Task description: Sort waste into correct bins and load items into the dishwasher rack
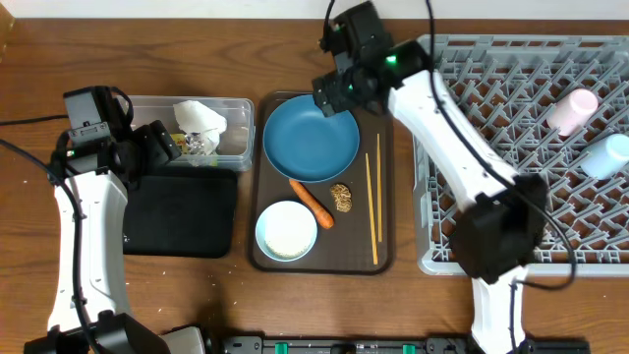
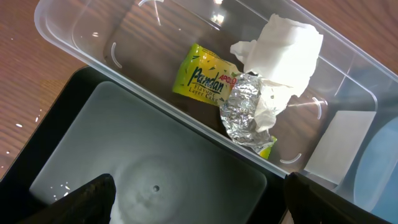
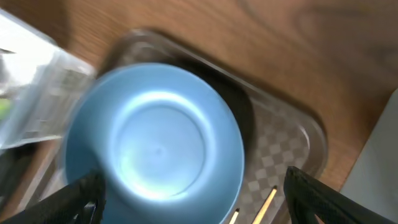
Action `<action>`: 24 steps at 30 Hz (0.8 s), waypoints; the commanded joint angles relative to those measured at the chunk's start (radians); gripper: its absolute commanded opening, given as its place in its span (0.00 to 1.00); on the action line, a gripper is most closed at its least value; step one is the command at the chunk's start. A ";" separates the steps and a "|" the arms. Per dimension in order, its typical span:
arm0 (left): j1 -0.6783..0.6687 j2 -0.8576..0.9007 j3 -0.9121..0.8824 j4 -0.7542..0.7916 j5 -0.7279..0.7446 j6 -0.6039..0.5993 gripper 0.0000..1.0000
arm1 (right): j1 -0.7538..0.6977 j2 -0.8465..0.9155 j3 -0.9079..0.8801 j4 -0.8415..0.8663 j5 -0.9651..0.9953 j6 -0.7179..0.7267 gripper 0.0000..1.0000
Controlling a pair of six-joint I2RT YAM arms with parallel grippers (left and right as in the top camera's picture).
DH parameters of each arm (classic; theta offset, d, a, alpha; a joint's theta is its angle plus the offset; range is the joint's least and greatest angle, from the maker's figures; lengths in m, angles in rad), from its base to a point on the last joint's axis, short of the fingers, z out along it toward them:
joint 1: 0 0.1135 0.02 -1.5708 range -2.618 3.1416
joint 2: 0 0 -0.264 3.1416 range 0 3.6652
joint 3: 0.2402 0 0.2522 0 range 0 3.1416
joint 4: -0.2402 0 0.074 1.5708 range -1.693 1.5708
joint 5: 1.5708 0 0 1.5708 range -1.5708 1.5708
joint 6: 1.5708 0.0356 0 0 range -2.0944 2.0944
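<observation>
Left end effector (image 2: 200, 200) has its fingers (image 2: 93, 194) spread wide with nothing between them. It's hanging right over the line where the clear tub (image 1: 236, 106) meets the black tray (image 1: 182, 211): tray directly underneath, tub just ahead. In the tub, ahead of the fingers, there's a crumpled white napkin (image 2: 283, 43), a yellow-green wrapper (image 2: 202, 74) and a scrunched bit of foil (image 2: 245, 109) touching both of them.

Right end effector (image 3: 199, 202) is also spread apart, not clamped on anything. The big blue bowl (image 3: 155, 143) sits right below it, and in the wrist view it lies between the two fingers. One finger is about at the bowl's rim, the other is clear of it, and I can't tell if either actually touches. The bowl sits at the far end of the brown serving tray (image 1: 383, 258).

Further down that tray, toward the arm's base from the right end effector:
- a carrot (image 1: 312, 203), lying at a slant
- a lumpy brown food piece (image 1: 342, 197), just beside the carrot
- a small white bowl (image 1: 286, 230), at the near end
- a pair of chopsticks (image 1: 372, 202), lying lengthwise along the tray's rack side

The grey rack (image 1: 511, 118) sits on the surface (image 1: 197, 49) off to the side of the right end effector. A pink cup (image 1: 572, 110) and a light-blue cup (image 1: 606, 155) are in it at its far edge, near each other and well apart from both end effectors.
</observation>
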 commanded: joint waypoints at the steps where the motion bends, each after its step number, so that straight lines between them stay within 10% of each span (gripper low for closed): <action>1: 0.003 -0.007 0.005 -0.004 -0.008 0.005 0.88 | 0.005 0.092 0.013 -0.010 0.035 0.066 0.84; 10: 0.003 -0.007 0.005 -0.003 -0.009 0.005 0.88 | 0.005 0.208 0.013 -0.052 0.035 0.092 0.73; 21: 0.003 -0.007 0.005 -0.004 -0.008 0.005 0.88 | -0.009 0.219 0.012 -0.063 0.068 0.119 0.02; 24: 0.003 -0.007 0.005 -0.004 -0.008 0.005 0.88 | -0.021 0.219 0.012 -0.061 0.070 0.122 0.01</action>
